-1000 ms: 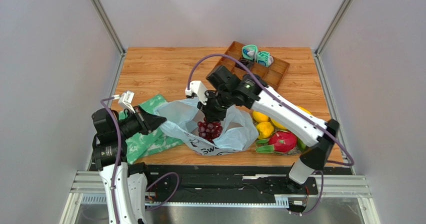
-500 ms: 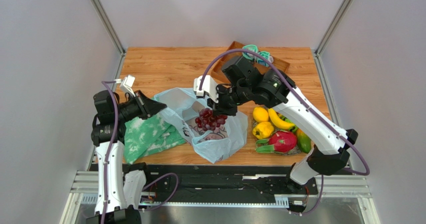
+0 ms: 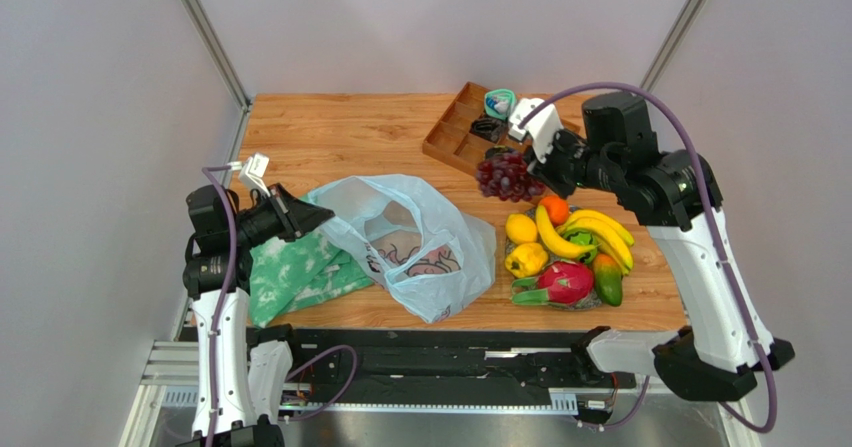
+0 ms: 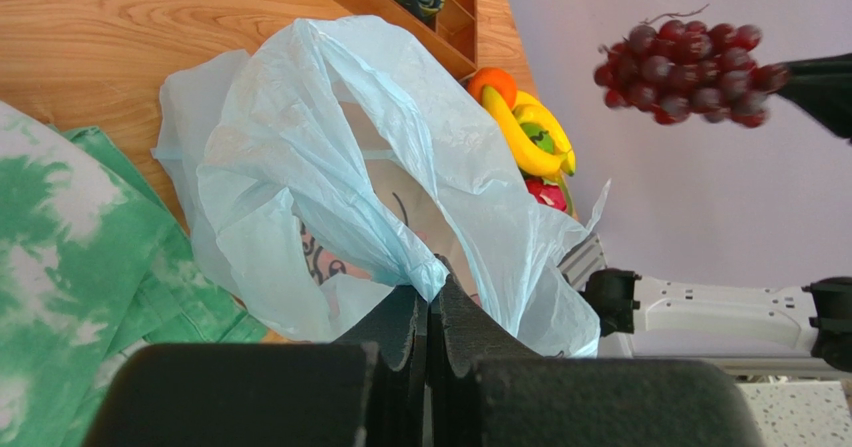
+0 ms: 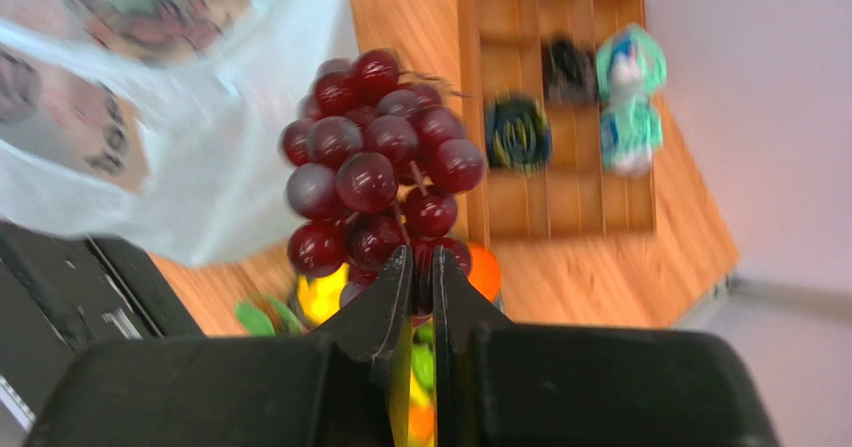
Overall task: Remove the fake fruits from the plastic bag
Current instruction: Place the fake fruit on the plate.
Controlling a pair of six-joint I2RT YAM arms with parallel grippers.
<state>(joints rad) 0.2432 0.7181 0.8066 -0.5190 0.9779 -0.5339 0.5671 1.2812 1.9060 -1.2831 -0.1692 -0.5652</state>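
The pale-blue plastic bag (image 3: 415, 242) lies open at mid-table, printed inside (image 4: 300, 157). My left gripper (image 3: 312, 219) is shut on the bag's rim (image 4: 432, 279) and holds it up. My right gripper (image 3: 537, 172) is shut on the purple grapes (image 3: 503, 175), held in the air above the table right of the bag; they also show in the right wrist view (image 5: 378, 172) and the left wrist view (image 4: 685, 72). On the right lie a banana bunch (image 3: 590, 235), lemon (image 3: 520, 229), orange (image 3: 554, 208), yellow pepper (image 3: 527, 259), dragon fruit (image 3: 562, 282) and mango (image 3: 606, 279).
A green-and-white mottled cloth (image 3: 290, 272) lies left of the bag, under my left arm. A wooden compartment tray (image 3: 455, 137) with small bundled items stands at the back, just behind the grapes.
My right gripper has lifted the grapes out of the bag and swung them up and right, to above the fruit pile. The bag's mouth has spread wider. My left gripper kept its hold.
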